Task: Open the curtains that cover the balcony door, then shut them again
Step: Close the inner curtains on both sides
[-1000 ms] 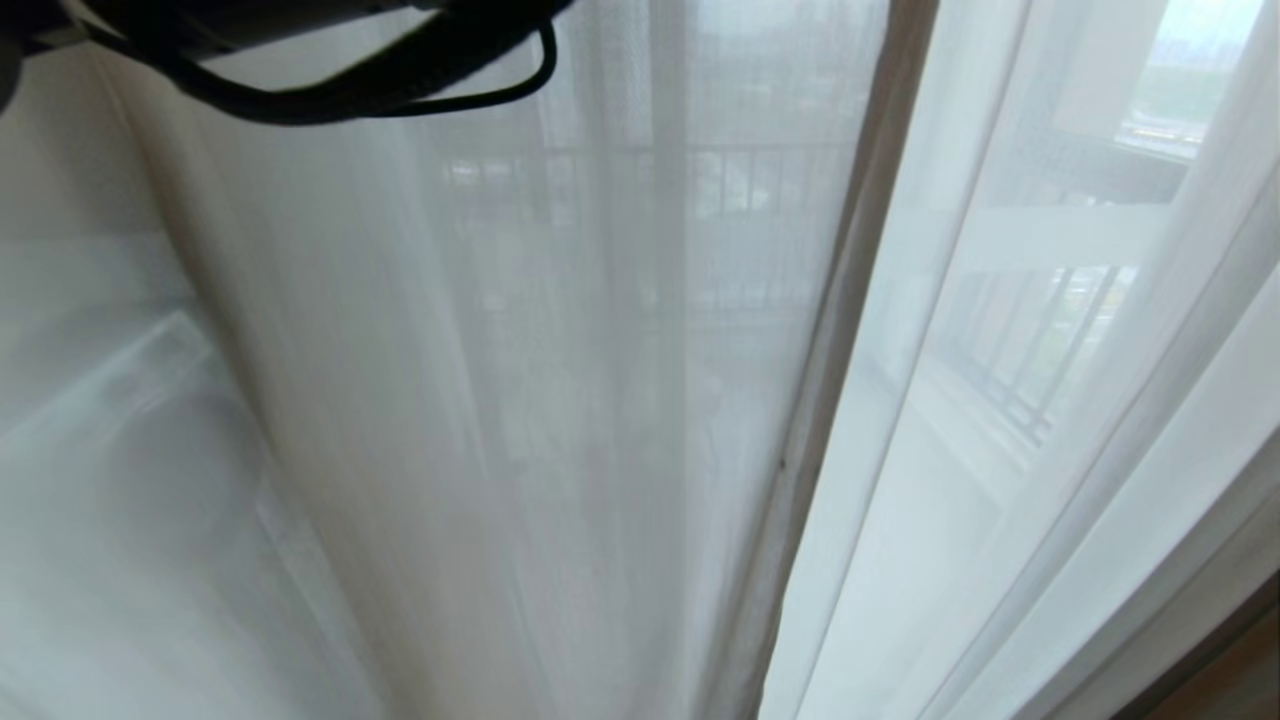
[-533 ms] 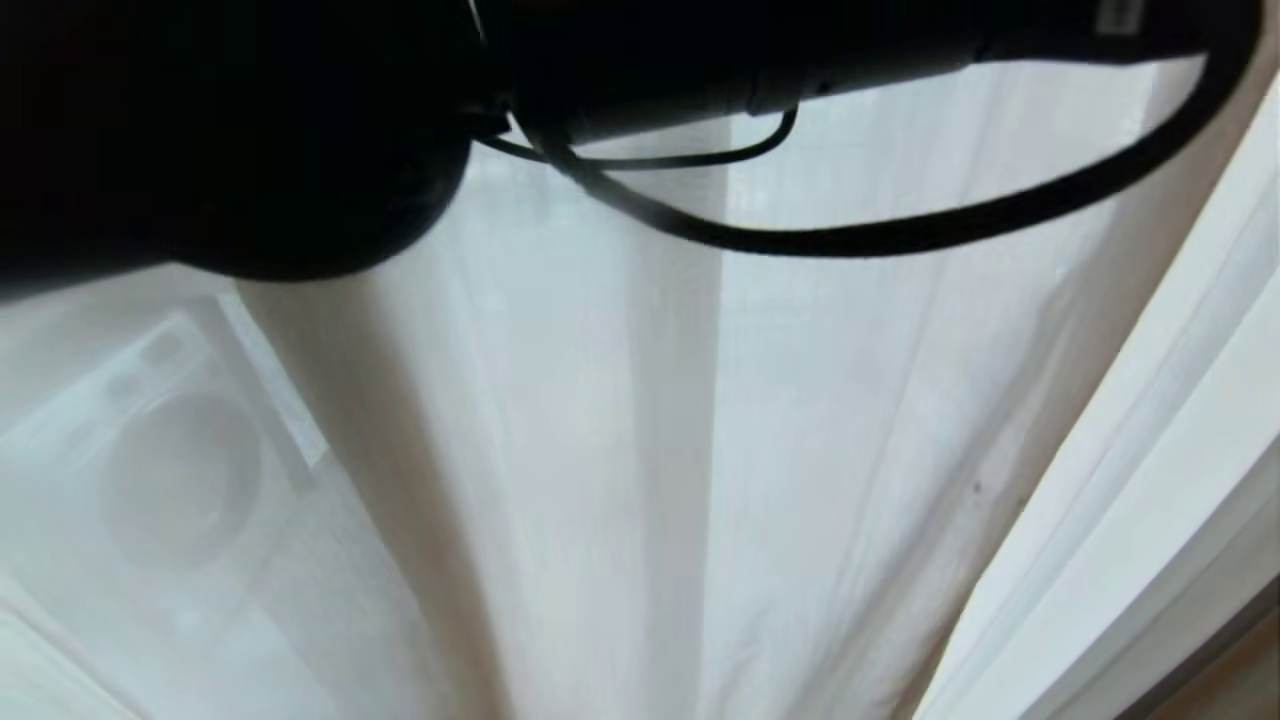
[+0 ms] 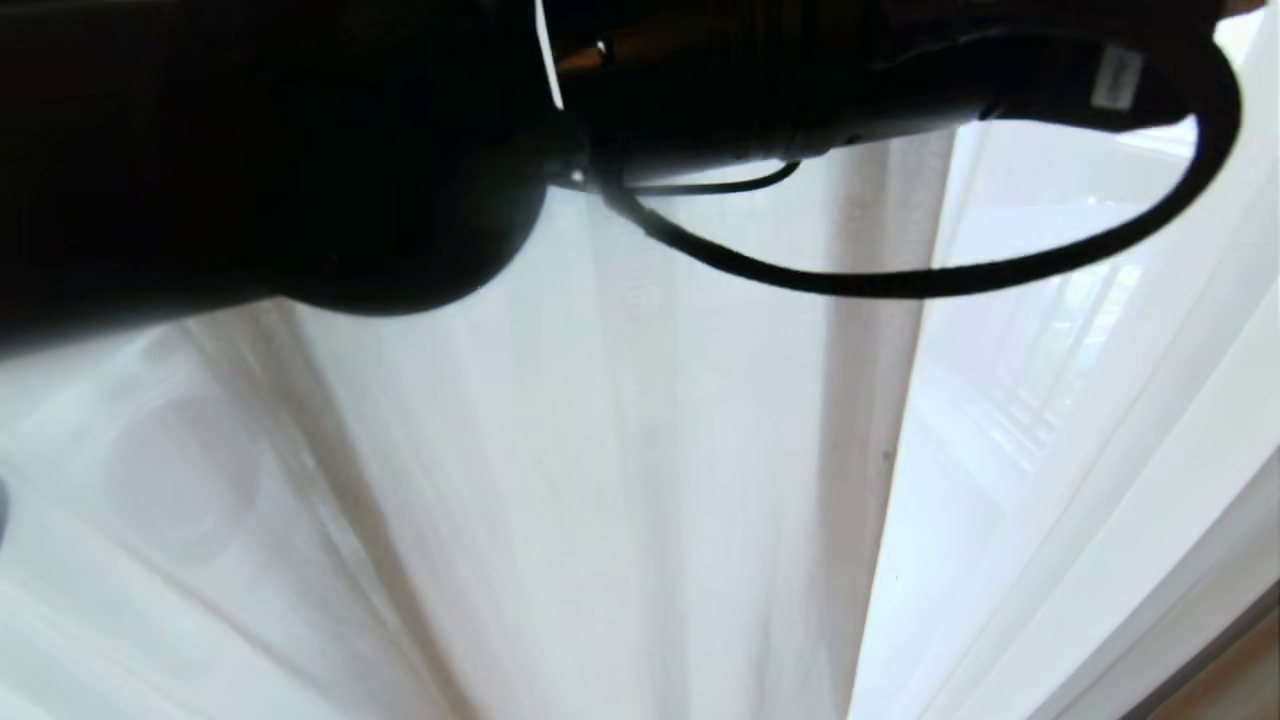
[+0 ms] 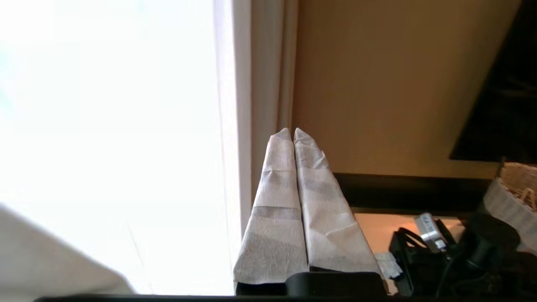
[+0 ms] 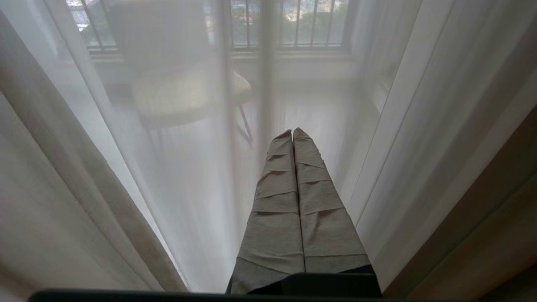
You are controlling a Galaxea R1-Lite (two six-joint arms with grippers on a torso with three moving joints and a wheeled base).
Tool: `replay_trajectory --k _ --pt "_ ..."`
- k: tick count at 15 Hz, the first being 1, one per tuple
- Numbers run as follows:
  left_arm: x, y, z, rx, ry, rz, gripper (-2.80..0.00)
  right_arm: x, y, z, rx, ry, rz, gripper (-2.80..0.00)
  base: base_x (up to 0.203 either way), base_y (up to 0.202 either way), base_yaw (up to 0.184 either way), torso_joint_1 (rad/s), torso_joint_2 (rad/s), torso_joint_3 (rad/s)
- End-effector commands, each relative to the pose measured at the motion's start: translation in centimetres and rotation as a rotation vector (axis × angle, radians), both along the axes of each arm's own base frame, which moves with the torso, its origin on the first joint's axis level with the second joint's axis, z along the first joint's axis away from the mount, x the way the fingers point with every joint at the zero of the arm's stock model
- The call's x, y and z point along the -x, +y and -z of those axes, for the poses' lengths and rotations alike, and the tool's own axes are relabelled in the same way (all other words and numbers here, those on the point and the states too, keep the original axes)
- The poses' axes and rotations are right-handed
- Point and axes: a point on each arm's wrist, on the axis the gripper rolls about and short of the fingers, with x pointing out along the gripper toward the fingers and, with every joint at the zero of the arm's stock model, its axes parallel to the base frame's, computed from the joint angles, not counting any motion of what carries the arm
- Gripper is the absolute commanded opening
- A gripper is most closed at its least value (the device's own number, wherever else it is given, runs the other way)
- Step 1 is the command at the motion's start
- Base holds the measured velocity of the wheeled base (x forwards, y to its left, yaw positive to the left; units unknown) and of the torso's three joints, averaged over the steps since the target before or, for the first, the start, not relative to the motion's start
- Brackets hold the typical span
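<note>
The sheer white curtains [image 3: 640,450] hang in long folds across the whole head view. My left arm [image 3: 300,150] crosses the top of that view as a dark mass with a looped cable [image 3: 1000,275]. My left gripper [image 4: 292,131] is shut with nothing between its tape-wrapped fingers; it points at a beige drape [image 4: 268,84] beside a tan wall. My right gripper [image 5: 292,132] is also shut and empty, close in front of the sheer layer [image 5: 188,167]. The balcony door is hidden behind the fabric.
Through the sheer layer I make out a chair [image 5: 188,94] and a barred railing [image 5: 293,25]. A faint round-fronted appliance [image 3: 180,470] shows at the left. A dark ledge [image 4: 419,188], black gear [image 4: 440,256] and a woven basket [image 4: 518,180] lie by the wall.
My left arm has swung in across the top of the head view, now covering much of it. The sheer folds have shifted sideways, and the railing seen through them has faded.
</note>
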Motion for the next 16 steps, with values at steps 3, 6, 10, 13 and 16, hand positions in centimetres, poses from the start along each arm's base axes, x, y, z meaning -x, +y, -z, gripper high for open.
replay_trajectory --k 3,6,10,13,16 --pt "-0.9 4.6 -3.1 0.077 -0.035 -0.169 -2.80 0.0 0.0 0.0 0.000 0.000 -0.001 -2.80 0.000 0.000 0.000 0.000 0.00 0.000" --pt "-1.6 8.9 -5.2 0.123 -0.094 -0.342 -2.80 0.0 0.0 0.0 0.001 -0.001 -0.001 -2.80 0.000 0.000 0.000 0.000 0.00 0.000" --pt "-0.6 14.6 -6.2 0.134 -0.100 -0.521 -2.80 0.0 0.0 0.0 0.002 -0.001 -0.001 -2.80 0.000 0.000 0.000 0.000 0.00 0.000" --pt "1.5 19.1 -6.4 0.119 -0.089 -0.640 -2.80 0.0 0.0 0.0 0.001 -0.001 -0.001 -2.80 0.000 0.000 0.000 0.000 0.00 0.000" --pt "4.3 23.3 -5.9 0.097 -0.065 -0.778 -2.80 0.0 0.0 0.0 0.000 0.000 -0.001 -2.80 0.000 0.000 0.000 0.000 0.00 0.000"
